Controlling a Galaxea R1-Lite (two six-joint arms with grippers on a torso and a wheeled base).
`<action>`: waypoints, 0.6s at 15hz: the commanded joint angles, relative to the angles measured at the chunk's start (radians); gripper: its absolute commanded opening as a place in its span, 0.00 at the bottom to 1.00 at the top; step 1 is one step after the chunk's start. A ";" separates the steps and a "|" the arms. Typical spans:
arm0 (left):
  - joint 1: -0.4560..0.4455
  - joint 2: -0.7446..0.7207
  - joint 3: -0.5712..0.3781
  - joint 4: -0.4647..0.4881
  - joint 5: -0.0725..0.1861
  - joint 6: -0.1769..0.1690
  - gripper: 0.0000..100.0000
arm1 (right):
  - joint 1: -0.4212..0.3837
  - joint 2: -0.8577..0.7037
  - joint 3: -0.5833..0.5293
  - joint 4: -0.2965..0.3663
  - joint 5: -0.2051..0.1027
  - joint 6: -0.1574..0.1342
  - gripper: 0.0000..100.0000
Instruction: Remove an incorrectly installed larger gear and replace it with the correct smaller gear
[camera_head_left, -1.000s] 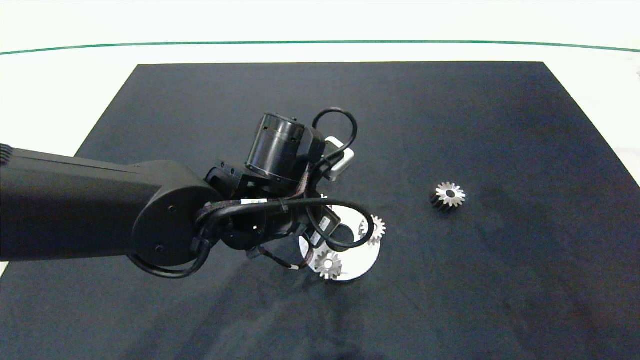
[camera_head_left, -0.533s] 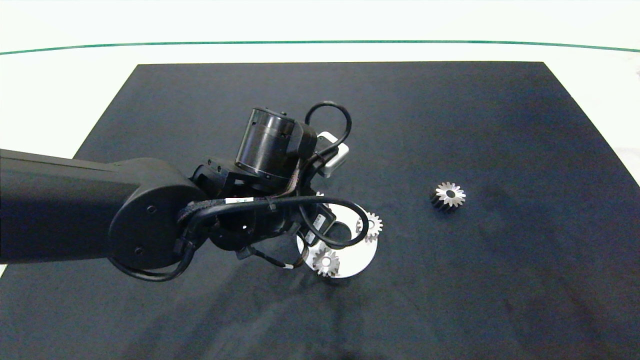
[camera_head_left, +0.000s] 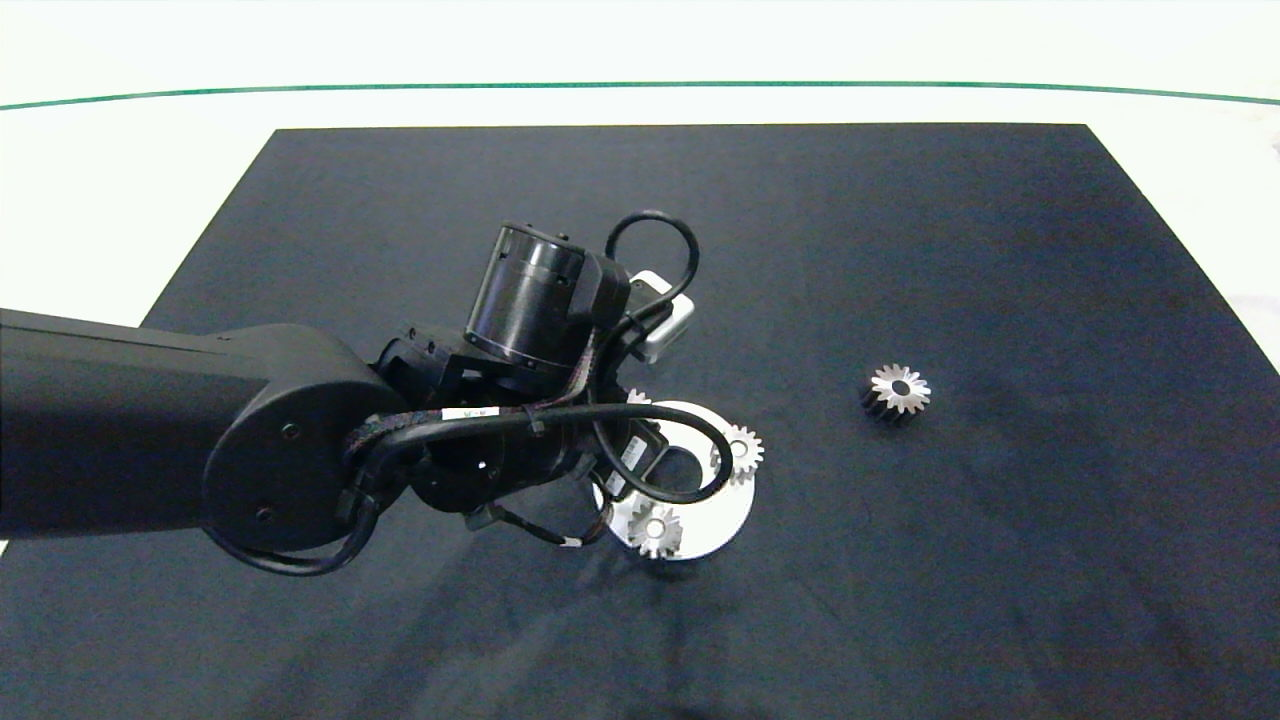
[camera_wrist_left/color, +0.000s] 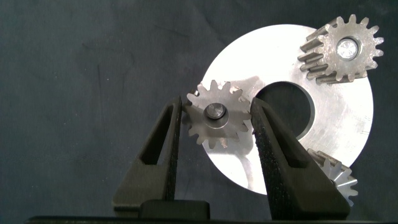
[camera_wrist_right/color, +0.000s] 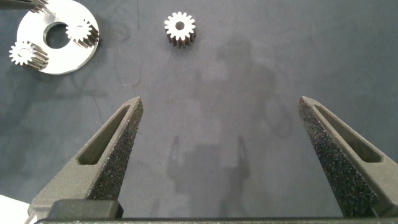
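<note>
In the left wrist view my left gripper (camera_wrist_left/color: 217, 102) is shut on the smaller gear (camera_wrist_left/color: 217, 116). This silver gear with pointed teeth sits on a pin of the round metal plate (camera_wrist_left/color: 348, 118), and a finger touches its teeth on each side. From above, the left arm's wrist hides almost all of that gear. The larger gear (camera_head_left: 900, 388), silver-faced with black flanks and a dark bore, lies loose on the mat to the plate's right. It also shows beyond my right gripper (camera_wrist_right/color: 221, 102) as the larger gear (camera_wrist_right/color: 180, 27). That gripper hangs high and wide open, holding nothing.
Two more silver gears sit on the plate (camera_head_left: 720, 505), one at its right edge (camera_head_left: 742, 452) and one at its near edge (camera_head_left: 655, 530). A black mat (camera_head_left: 1000, 250) covers the white table. The right arm is outside the head view.
The left arm shifted a little to the left. The plate and its gears slid slightly with it. The loose gear stayed put.
</note>
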 joint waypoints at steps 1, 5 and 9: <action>0.003 0.005 -0.001 0.003 0.004 0.001 1.00 | 0.000 -0.001 0.000 0.002 0.000 -0.002 1.00; 0.004 0.005 0.000 0.003 0.004 0.001 1.00 | 0.000 -0.001 0.000 0.002 0.000 -0.002 1.00; 0.003 0.007 0.002 0.003 0.004 0.001 1.00 | 0.000 -0.001 0.001 0.002 0.000 -0.002 1.00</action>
